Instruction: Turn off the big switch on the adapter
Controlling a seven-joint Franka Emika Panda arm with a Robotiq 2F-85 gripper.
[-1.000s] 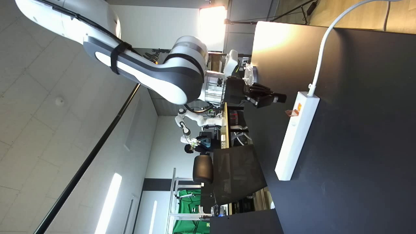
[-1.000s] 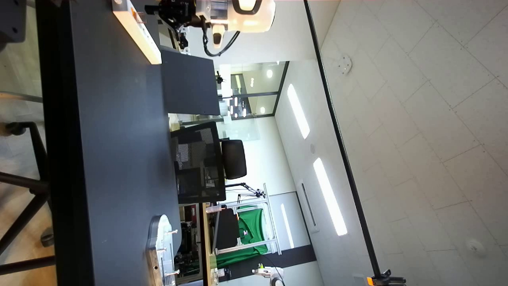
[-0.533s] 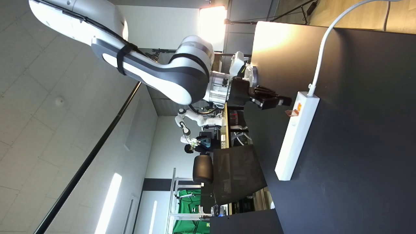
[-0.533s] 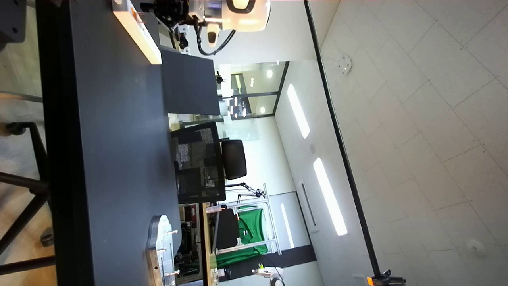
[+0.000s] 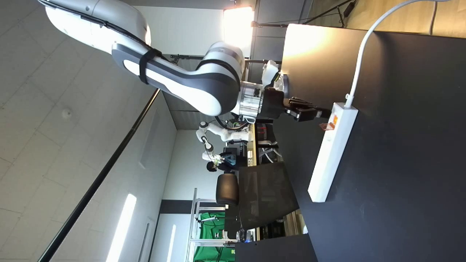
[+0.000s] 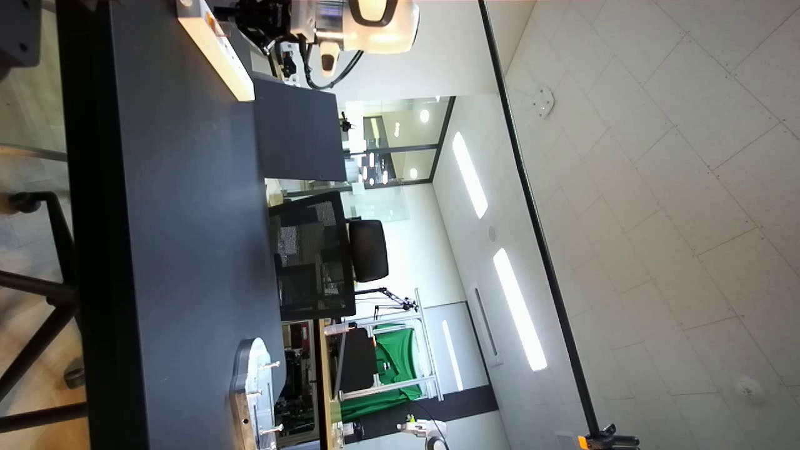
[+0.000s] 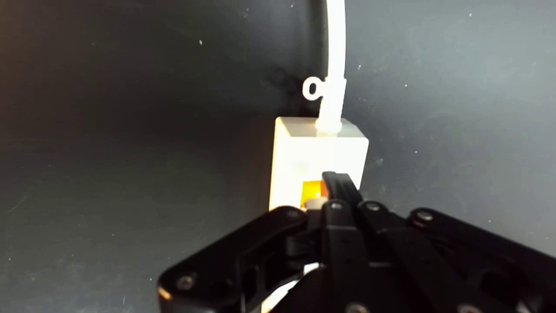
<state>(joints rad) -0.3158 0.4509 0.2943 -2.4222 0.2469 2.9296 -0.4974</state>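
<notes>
The flat black counter (image 7: 130, 174) holds the long white plastic adapter (image 7: 287, 161). In the wrist view, the shiny orange switch (image 7: 310, 190) sits in the adapter's top; over the adapter's right side, the black metal gripper (image 7: 338, 178) is pressed together. I'd push one edge softly, straight down.

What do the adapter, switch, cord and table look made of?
Adapter: likely hard plastic, white, smooth; crisp molded edges.
Switch: probably orange plastic, maybe translucent; bright glint.
Cord: flexible white jacket, PVC or rubber; smooth curve.
Table: black satin, glare spreads softly; laminate or paint, can't tell.
</notes>
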